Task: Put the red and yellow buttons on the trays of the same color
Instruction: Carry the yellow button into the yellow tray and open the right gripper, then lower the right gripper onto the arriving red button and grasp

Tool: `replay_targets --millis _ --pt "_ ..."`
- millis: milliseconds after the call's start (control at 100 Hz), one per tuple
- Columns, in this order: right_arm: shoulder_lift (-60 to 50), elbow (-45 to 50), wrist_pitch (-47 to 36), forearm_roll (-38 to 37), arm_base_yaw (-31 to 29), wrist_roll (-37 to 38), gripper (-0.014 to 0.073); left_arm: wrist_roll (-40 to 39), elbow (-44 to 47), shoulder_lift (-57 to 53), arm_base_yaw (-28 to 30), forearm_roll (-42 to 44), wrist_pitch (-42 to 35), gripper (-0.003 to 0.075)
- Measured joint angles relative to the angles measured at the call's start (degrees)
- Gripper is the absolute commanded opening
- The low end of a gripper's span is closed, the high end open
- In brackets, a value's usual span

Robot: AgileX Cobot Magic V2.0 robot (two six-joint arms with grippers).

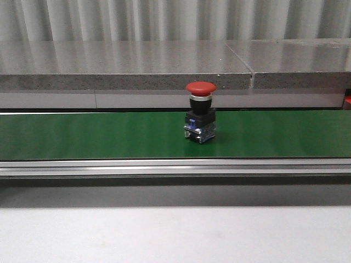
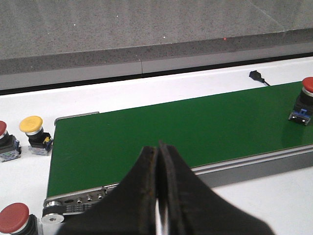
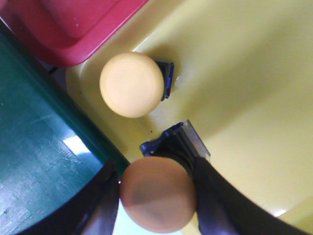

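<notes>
A red button (image 1: 200, 112) stands upright on the green belt (image 1: 98, 134); the left wrist view shows it far along the belt (image 2: 305, 98). My left gripper (image 2: 159, 147) is shut and empty, over the belt's near rail. Beside the belt's end stand a yellow button (image 2: 33, 132) and two red buttons (image 2: 2, 142) (image 2: 14, 218). My right gripper (image 3: 156, 171) is shut on a yellow button (image 3: 157, 193), held just over the yellow tray (image 3: 244, 73). Another yellow button (image 3: 131, 84) stands in that tray. The red tray (image 3: 73, 24) lies next to it.
A grey stone ledge (image 1: 137, 66) runs behind the belt. An aluminium rail (image 1: 164, 167) edges the belt's front, with white tabletop (image 1: 164, 235) before it. A small black cable end (image 2: 257, 76) lies on the white surface past the belt.
</notes>
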Motion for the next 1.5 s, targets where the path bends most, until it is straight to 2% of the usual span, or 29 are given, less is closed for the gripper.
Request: replay_targets --millis 260,550,880,1230,1500 --pt "3.19 0.00 -0.62 -0.47 -0.09 0.00 0.0282 0.00 0.00 0.00 0.00 0.00 0.00 -0.0020" --pt "3.59 0.23 -1.15 -0.62 -0.09 0.00 0.0463 0.00 0.00 0.00 0.00 0.00 0.00 -0.0020" --pt "2.26 0.23 -2.28 -1.85 -0.09 0.00 0.0463 0.00 0.00 0.00 0.00 0.00 0.00 -0.0020" --pt "-7.67 0.25 -2.81 -1.85 0.15 0.00 0.0456 0.00 0.00 0.00 0.00 0.00 0.00 -0.0020" --pt "-13.07 0.35 -1.19 -1.98 7.30 -0.24 0.0456 0.00 0.00 0.00 0.00 0.00 0.00 -0.0020"
